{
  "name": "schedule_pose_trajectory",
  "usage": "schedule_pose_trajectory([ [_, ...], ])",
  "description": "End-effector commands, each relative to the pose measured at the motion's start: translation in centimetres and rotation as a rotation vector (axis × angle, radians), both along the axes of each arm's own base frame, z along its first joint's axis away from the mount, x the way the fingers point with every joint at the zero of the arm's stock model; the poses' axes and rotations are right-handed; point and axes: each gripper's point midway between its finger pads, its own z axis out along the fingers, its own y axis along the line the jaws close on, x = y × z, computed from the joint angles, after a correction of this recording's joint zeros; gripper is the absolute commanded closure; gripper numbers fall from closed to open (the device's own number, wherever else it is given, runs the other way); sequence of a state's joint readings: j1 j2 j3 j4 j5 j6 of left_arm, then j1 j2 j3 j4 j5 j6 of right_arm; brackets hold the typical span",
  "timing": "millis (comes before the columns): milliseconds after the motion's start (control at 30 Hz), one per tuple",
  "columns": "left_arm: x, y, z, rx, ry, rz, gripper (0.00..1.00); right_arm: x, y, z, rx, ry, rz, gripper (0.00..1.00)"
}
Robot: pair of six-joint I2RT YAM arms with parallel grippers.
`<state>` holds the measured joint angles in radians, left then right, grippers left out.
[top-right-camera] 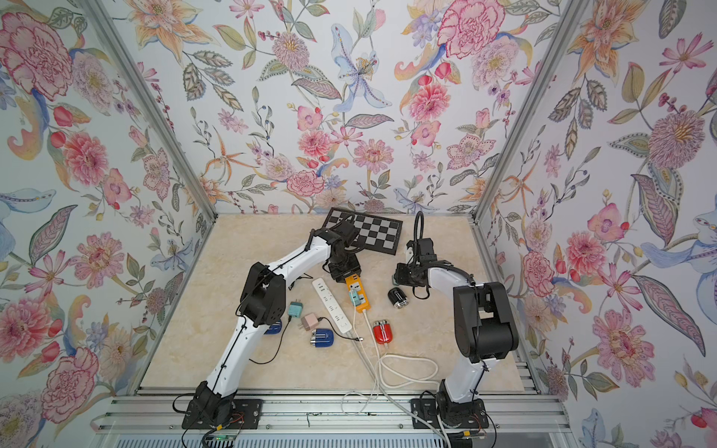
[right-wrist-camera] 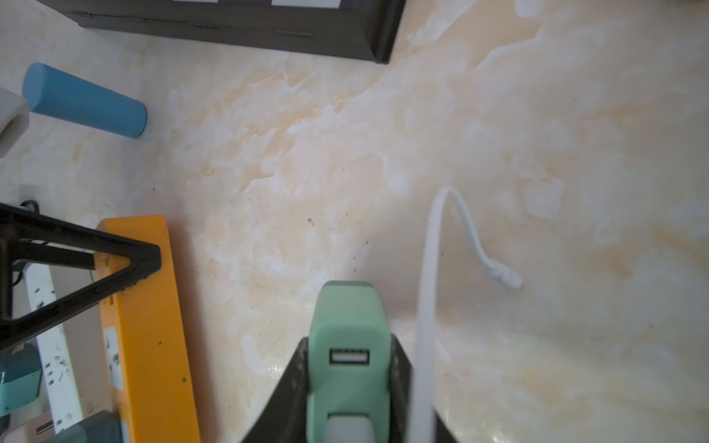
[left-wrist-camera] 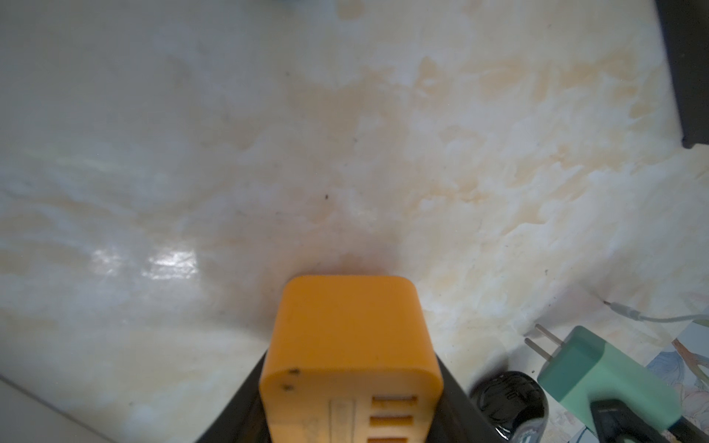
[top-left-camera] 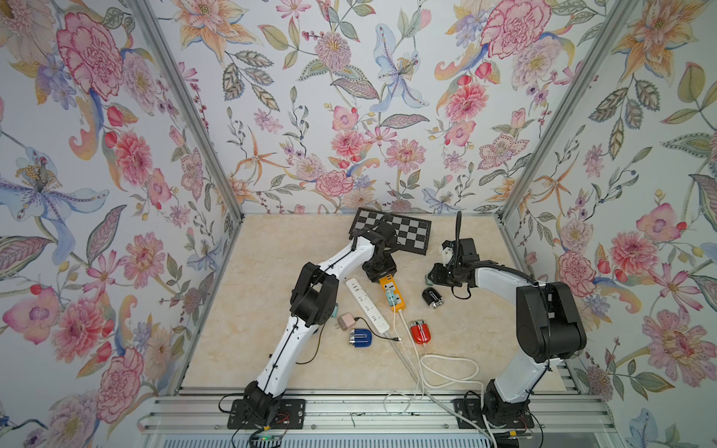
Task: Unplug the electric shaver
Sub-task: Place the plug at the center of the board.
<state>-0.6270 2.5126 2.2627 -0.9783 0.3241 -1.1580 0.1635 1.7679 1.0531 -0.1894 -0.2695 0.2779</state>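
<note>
- Lying nearest the base rail, loose loops of white cord (top-left-camera: 450, 368) sprawled over the marbled tabletop (top-left-camera: 271, 349).
- red shaver (top-left-camera: 421, 332) lay just beyond the loops w/ a white cord at its near end; couldn't tell if it was plugged in.
- blue shaver (top-left-camera: 361, 338) sat left of the red one, w/ a pink adapter (top-left-camera: 346, 322) just beside it.
- white power strip (top-left-camera: 366, 304) & orange power strip (top-left-camera: 388, 285) lay side by side mid-table, slightly apart. A teal adapter (top-left-camera: 392, 298) sat plugged into the orange one.
- black shaver (top-left-camera: 433, 298) lay on the table right of the orange power strip, near the right gripper (right-wrist-camera: 349, 345).
- right gripper was clamped on a mint-green adapter (right-wrist-camera: 347, 314), which was off both strips w/ its prongs (left-wrist-camera: 541, 343) bare. A loose cable end (right-wrist-camera: 504, 277) lay on the table nearby.
- left gripper (left-wrist-camera: 351, 366) was clamped on the far end of the orange power strip.
- chessboard (top-left-camera: 403, 232) lay flat at the back, by the far wall.
</note>
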Motion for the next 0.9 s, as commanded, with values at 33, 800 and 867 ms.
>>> schedule_pose_trajectory([
  [33, 1.1, 1.6, 1.1, 0.056, -0.063, 0.011, 0.6, 1.5, -0.7, -0.1, 0.069, -0.003, -0.046, 0.5],
  [800, 3.0, 3.8, 3.7, 0.159, -0.174, 0.004, 0.38, -1.7, -5.3, 6.4, -0.344, -0.103, -0.105, 0.17],
  [867, 3.2, 4.0, 3.9, 0.171, -0.188, -0.006, 0.38, -3.0, -4.2, 7.2, -0.337, -0.101, -0.082, 0.18],
])
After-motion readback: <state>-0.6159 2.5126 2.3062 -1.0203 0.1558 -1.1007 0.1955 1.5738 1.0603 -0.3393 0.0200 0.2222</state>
